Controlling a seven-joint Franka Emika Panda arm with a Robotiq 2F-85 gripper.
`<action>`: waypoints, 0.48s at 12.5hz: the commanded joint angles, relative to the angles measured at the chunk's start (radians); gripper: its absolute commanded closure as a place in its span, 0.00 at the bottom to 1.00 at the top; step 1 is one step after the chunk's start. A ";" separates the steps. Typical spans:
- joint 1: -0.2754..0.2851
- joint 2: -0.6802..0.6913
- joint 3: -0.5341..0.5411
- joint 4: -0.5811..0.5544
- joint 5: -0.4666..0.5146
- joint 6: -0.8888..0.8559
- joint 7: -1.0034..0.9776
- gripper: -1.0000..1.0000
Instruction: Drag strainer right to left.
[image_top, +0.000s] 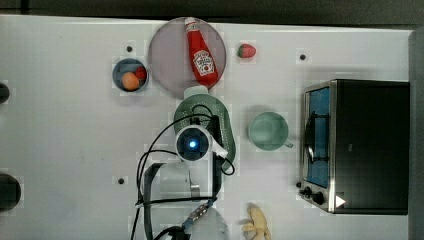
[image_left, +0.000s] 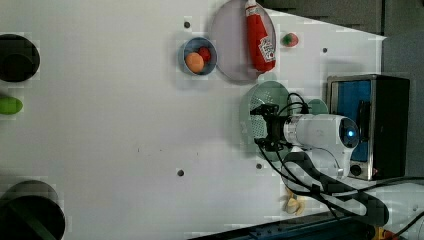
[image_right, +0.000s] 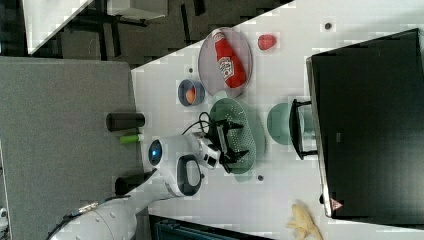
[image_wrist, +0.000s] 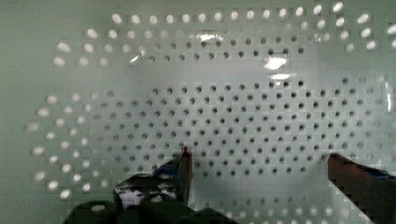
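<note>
While the end effector (image_wrist: 257, 172) hangs wide open and empty inside the strainer (image_top: 222, 117), just beside the plate (image_top: 167, 60) and left of the mug (image_top: 268, 131) in the top view, its fingers seemingly not yet touching, a shallow press could slip, or dragging could nudge the plate.

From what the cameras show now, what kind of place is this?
Probably a lab bench set up as a mock kitchen: a white table with a toaster oven, a ketchup bottle on a plate, and toy-like fruit.
</note>
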 joint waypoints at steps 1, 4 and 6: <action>0.028 -0.012 0.026 0.025 -0.002 -0.061 0.062 0.00; 0.054 -0.022 0.026 0.045 -0.001 -0.118 0.065 0.00; 0.072 -0.029 0.026 0.051 -0.001 -0.147 0.085 0.00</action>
